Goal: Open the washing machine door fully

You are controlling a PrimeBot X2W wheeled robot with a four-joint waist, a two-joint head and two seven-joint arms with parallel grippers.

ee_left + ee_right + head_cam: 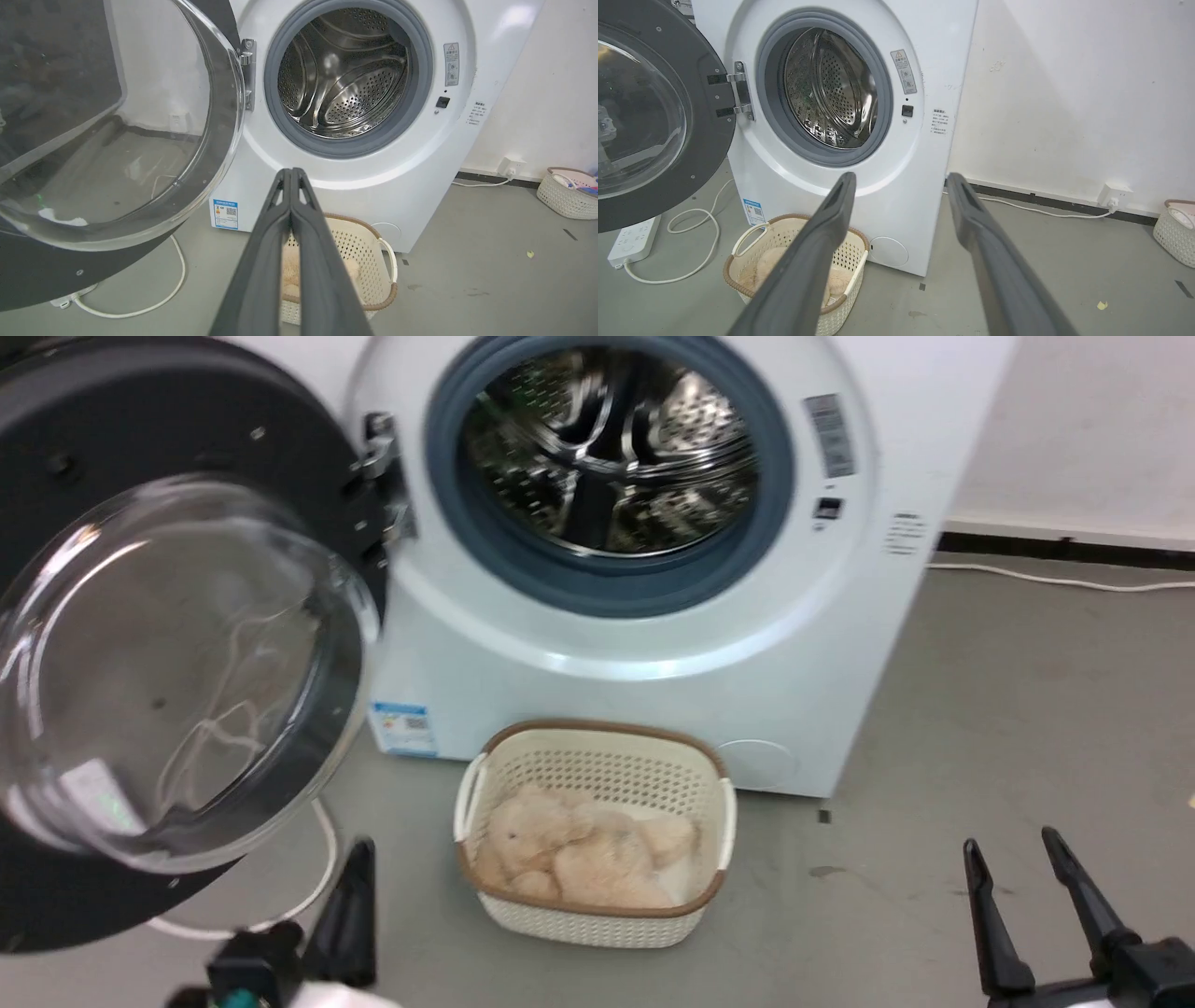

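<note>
The washing machine stands white before me, its steel drum ringed by a grey gasket. The washing machine door, a black disc with a bulging glass bowl, hangs swung out to the left on its hinge. My left gripper is shut on nothing, low and just right of the door's lower rim, apart from it. At the lower right, well away from the machine, my right gripper is open and holds nothing.
A cream basket with a beige plush toy stands on the floor before the machine. A white cable and a power strip lie under the door. Another basket sits at the right wall. Bare grey floor spreads to the right.
</note>
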